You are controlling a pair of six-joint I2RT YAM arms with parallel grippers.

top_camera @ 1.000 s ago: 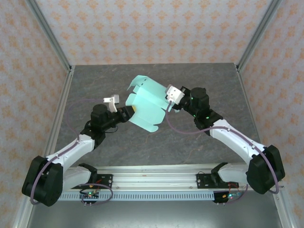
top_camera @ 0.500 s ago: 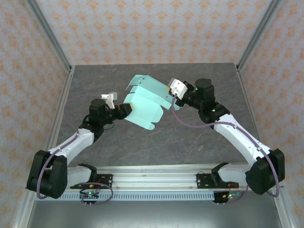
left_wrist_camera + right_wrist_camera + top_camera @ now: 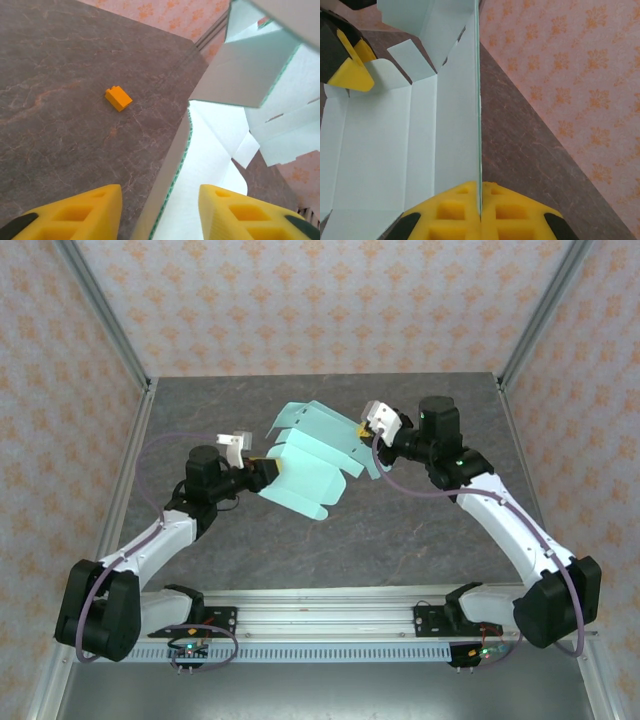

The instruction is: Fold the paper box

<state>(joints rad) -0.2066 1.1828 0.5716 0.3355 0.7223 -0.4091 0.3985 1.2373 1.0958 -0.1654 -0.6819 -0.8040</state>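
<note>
the paper box (image 3: 310, 460), a pale mint sheet partly folded with its flaps standing at angles, hangs above the middle of the grey table (image 3: 400, 530), between the two pincers. the right gripper (image 3: 362, 428) meets it at its upper right edge, and the right wrist view shows this gripper (image 3: 480, 200) clenched on the card: the two yellow fingers press flat together with one thin panel of the paper box (image 3: 385, 145) pinched edge-on between them, the rest of the sheet spreading away to the left. the left gripper (image 3: 268, 472) comes in at the lower left side of the sheet. seen from its own wrist, the left gripper (image 3: 160, 210) is released, its yellow fingers standing apart with an edge of the paper box (image 3: 210, 150) running up between them; whether either pad touches the card cannot be told. one of its yellow fingertips (image 3: 352, 70) also shows against a flap in the right wrist view. the left arm stretches forward from its base at the near left, elbow bent low, its wrist turned to point rightward at the sheet. the right arm rises from the near right in a long reach, its wrist pointing leftward. a small orange cube (image 3: 118, 98) lies on the table, well apart from the card.
</note>
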